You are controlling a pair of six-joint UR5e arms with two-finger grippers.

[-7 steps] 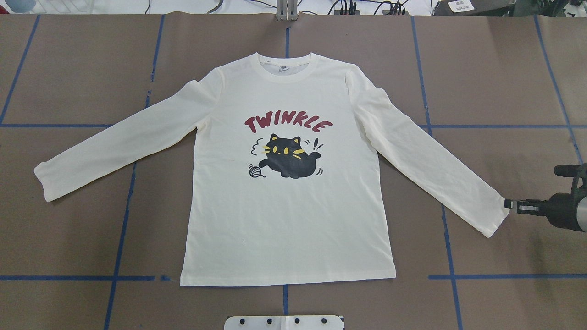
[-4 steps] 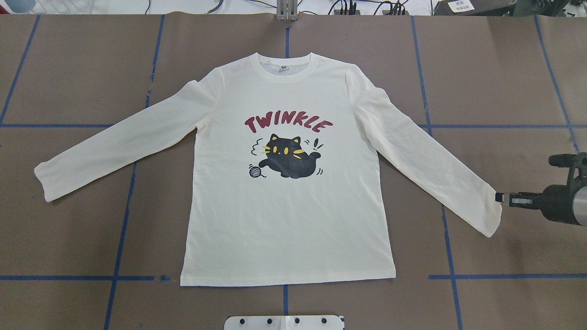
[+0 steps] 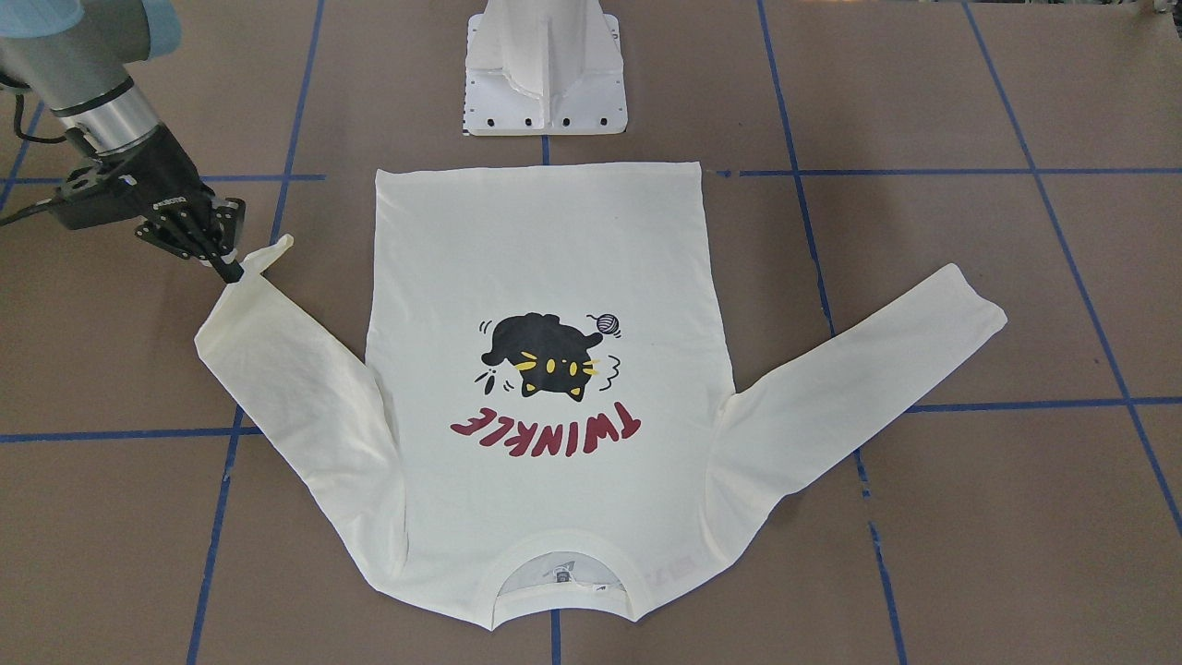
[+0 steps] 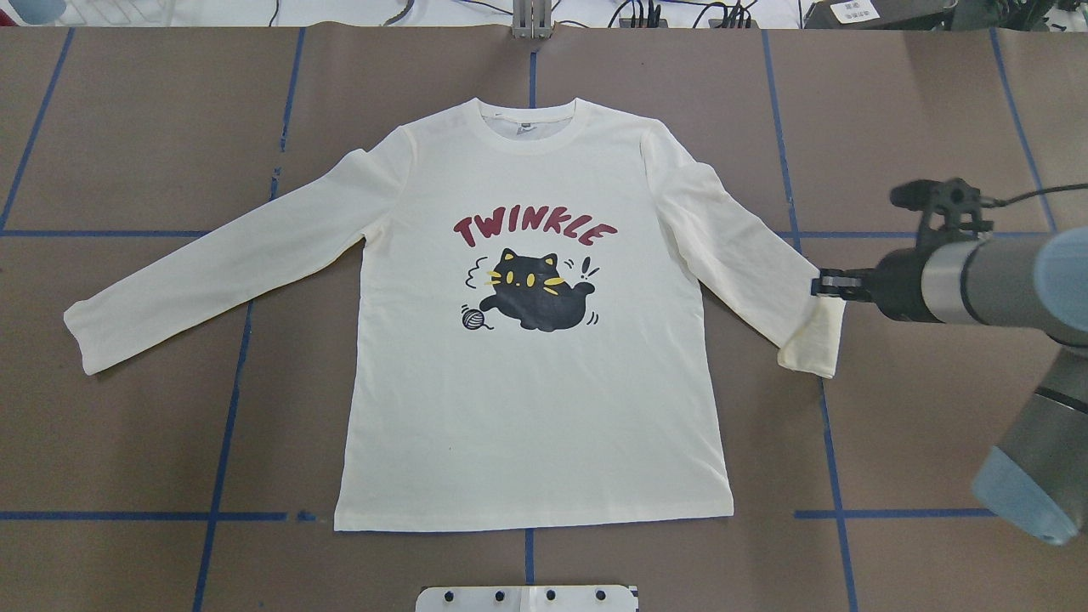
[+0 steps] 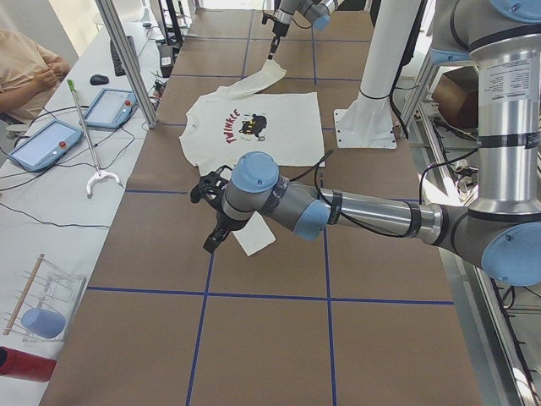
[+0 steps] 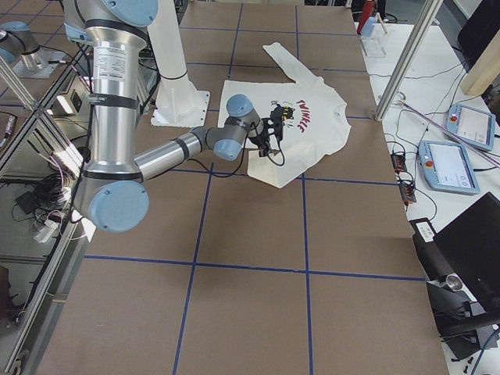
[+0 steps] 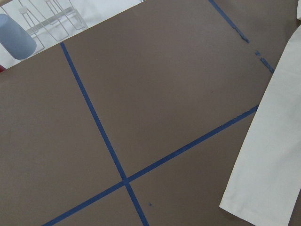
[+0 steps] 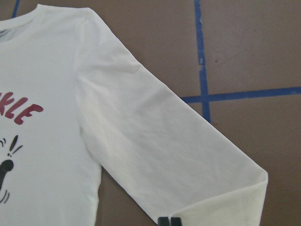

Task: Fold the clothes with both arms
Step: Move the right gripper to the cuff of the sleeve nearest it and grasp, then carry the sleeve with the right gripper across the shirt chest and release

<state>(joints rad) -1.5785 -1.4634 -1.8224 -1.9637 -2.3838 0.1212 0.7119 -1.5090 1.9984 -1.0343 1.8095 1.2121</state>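
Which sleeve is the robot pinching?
The sleeve on the robot's right: its cuff is folded back, pinched by the right gripper. The other sleeve lies flat.

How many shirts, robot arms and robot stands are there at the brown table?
long-sleeved T-shirt: 1
robot arms: 2 (left arm, right arm)
white base pedestal: 1
Total: 4

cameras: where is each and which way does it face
Front-facing: across the table, facing the base; right claw shows.
Overhead: behind the base, down on the shirt; right arm.
Exterior left: table's left end; left arm near.
Exterior right: right end; right arm near.
Left wrist: down on a cuff; no body.
Right wrist: down on the sleeve; its claw.
All share the shirt.
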